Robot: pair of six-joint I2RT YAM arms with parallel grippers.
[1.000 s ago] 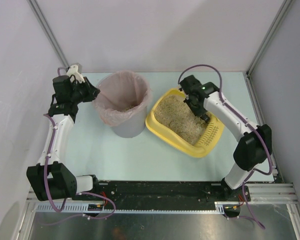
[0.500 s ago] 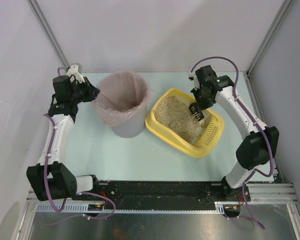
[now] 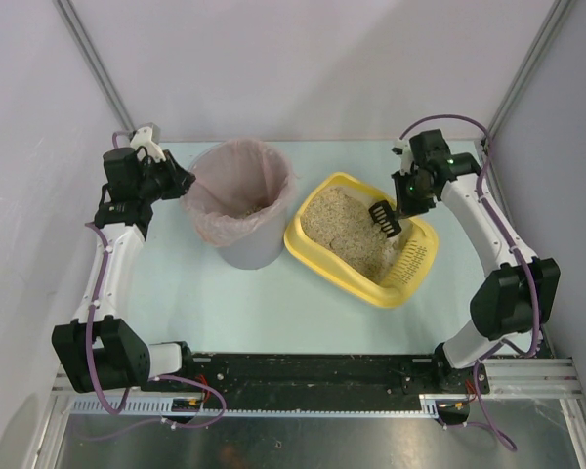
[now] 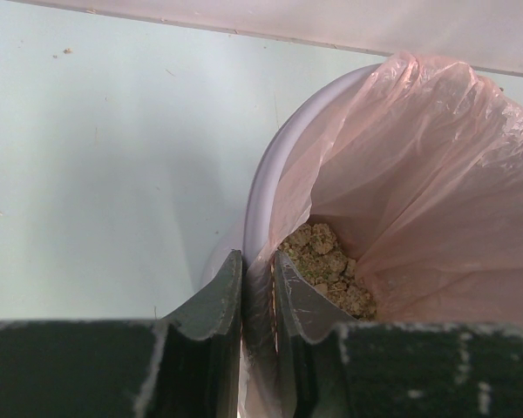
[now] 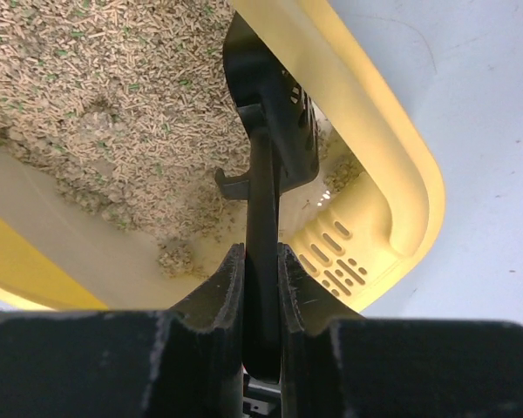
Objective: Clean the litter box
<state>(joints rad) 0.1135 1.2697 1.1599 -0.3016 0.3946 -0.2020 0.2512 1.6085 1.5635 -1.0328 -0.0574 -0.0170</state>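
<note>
Pale bench point(image 3: 234, 293): your right gripper point(image 3: 402, 207), clenching the scoop point(image 3: 383, 217), is over the far-right part of the litter box; left gripper point(image 3: 186, 184) pinches the bin point(image 3: 244, 252) rim.

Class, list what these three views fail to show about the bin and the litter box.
- How full the bin is: in the left wrist view, folds of the pink liner hide all but some clumps.
- The litter box floor under the scoop: in the right wrist view, the scoop covers it.
</note>
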